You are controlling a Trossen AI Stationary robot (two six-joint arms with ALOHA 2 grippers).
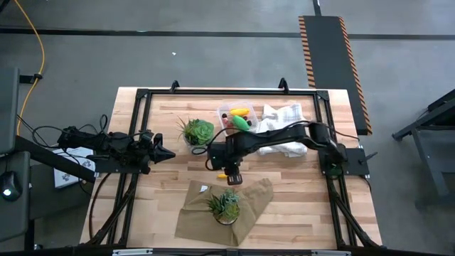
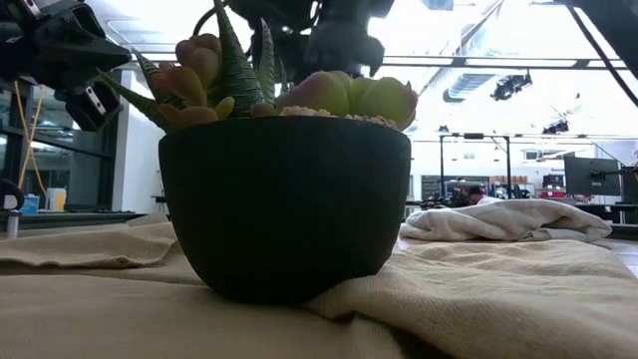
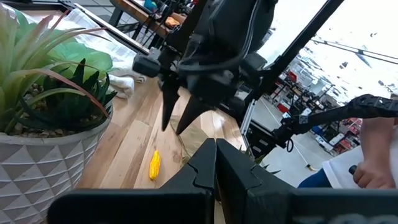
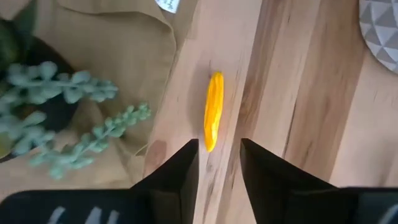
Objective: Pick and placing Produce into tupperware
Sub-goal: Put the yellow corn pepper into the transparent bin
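Note:
A yellow oblong piece of produce (image 4: 213,118) lies flat on the wooden table, also seen in the left wrist view (image 3: 154,165) and the high view (image 1: 222,175). My right gripper (image 4: 219,155) is open and points down just above it, one finger on each side of its near end, touching nothing. The clear tupperware (image 1: 237,117) stands at the far middle with yellow, green and red pieces inside. My left gripper (image 1: 169,153) is shut and empty at the table's left, level, pointing toward the right.
A leafy plant in a white patterned pot (image 1: 197,132) stands left of the tupperware. A white cloth (image 1: 282,117) lies to its right. A dark-potted succulent (image 1: 226,206) sits on a tan cloth (image 1: 252,203) at the near middle, close to the yellow piece.

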